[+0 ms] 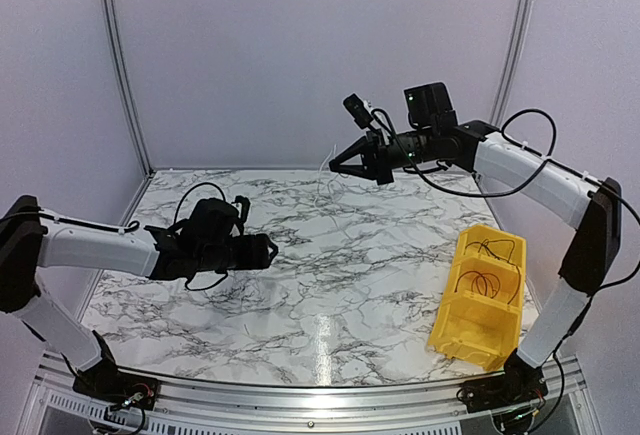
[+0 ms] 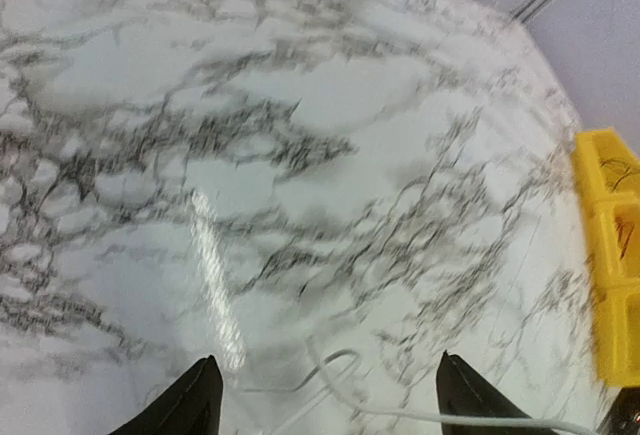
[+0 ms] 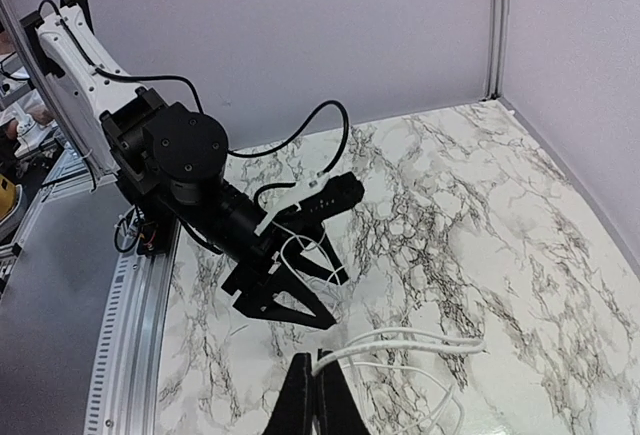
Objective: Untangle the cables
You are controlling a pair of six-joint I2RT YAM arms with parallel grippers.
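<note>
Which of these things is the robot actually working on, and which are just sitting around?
Part of the job:
- white cable, pinched in the shut right gripper
- open left gripper

Just sitting there:
- thin black cables in the yellow bin
- the yellow bin itself
- marble-patterned table

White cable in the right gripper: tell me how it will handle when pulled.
Likely floppy: the white cable droops in loose curves from the shut right gripper. Probably very light, being so thin. It may snag rather than slide, since its strands loop over each other.
</note>
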